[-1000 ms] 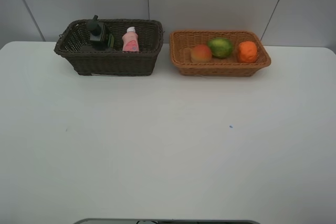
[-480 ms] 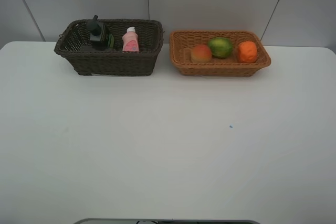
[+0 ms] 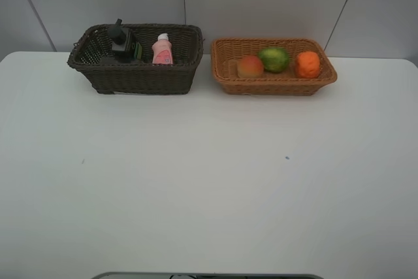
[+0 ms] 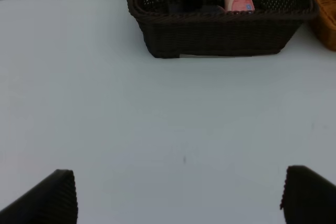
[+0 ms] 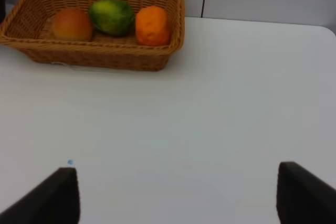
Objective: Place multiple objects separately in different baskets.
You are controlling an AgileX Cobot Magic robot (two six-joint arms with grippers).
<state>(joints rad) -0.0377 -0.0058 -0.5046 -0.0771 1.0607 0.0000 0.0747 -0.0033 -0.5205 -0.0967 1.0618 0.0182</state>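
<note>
While both grippers, L & R, hang released w/ nothing between fingers, pump bottle & pink bottle sit in dark basket; peach, green fruit, orange in tan basket on table

From the high exterior camera we look down and forward over the white table toward the back wall, both baskets small near the frame's top. Our left wrist camera sits low and closer, facing the dark brown basket at its upper centre. Our right wrist camera likewise faces the tan basket at upper left. Each wrist view shares its basket with the high view; the tan basket's edge also enters the left wrist view's upper right.
</note>
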